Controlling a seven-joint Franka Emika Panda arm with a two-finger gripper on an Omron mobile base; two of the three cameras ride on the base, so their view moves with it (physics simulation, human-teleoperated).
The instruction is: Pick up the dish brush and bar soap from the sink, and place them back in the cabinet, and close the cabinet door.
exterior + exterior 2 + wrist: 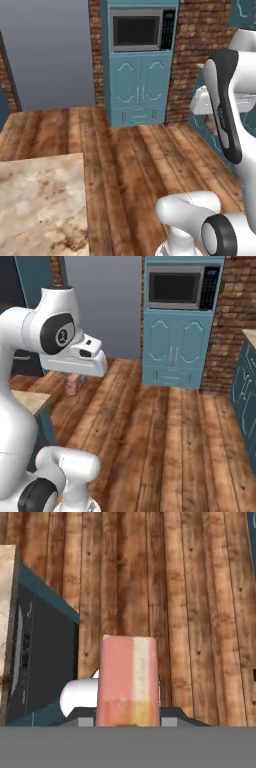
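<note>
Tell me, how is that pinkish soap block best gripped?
Much as it appears now: the bar soap sits upright in the gripper, pinched across its narrow thickness near one end. Its flat, broad faces suit the pads; coming from that end leaves most of the block free.

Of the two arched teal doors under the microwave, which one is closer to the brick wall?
The right door of the pair under the microwave. Its outer edge runs next to the brick wall, while the left door sits toward the grey wall.
</note>
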